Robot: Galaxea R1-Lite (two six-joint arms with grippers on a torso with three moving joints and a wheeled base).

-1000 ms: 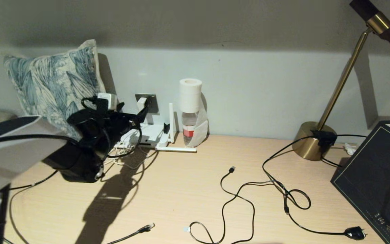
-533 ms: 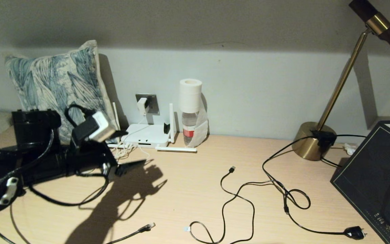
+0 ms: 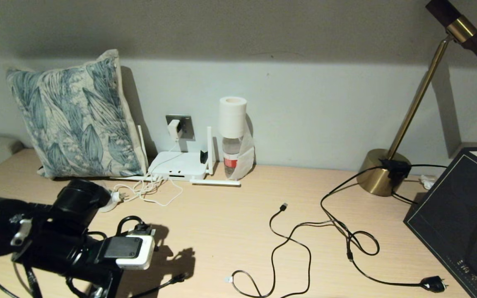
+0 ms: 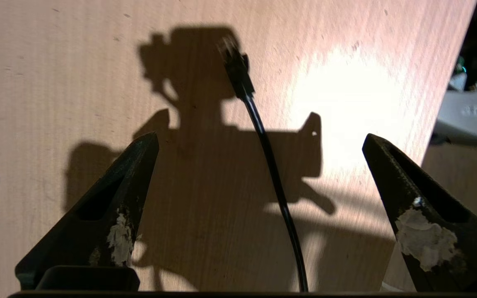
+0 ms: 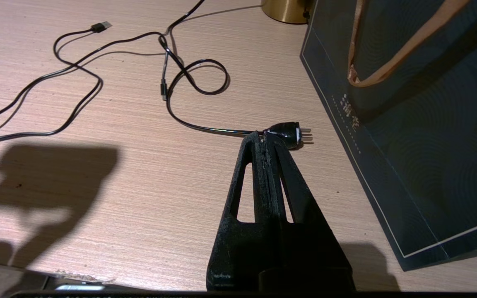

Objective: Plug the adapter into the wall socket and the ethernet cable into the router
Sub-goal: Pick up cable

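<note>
The white adapter sits in the grey wall socket, and its thin white cord drops to a loose tangle by the router. The router lies flat against the wall with its antennas up and out. My left arm hangs low over the table's front left. In the left wrist view my left gripper is open, astride the black ethernet cable without touching it. The cable's clip plug lies just beyond the fingertips. My right gripper is shut on nothing, above the table at the right.
A leaf-print pillow leans on the wall left of the router. A bottle topped with a paper roll stands to its right. A brass lamp, a dark bag, thin black cables and a black plug occupy the right side.
My left arm has pulled back from the wall socket to the front left of the table, over the ethernet cable. The adapter stays in the socket.
</note>
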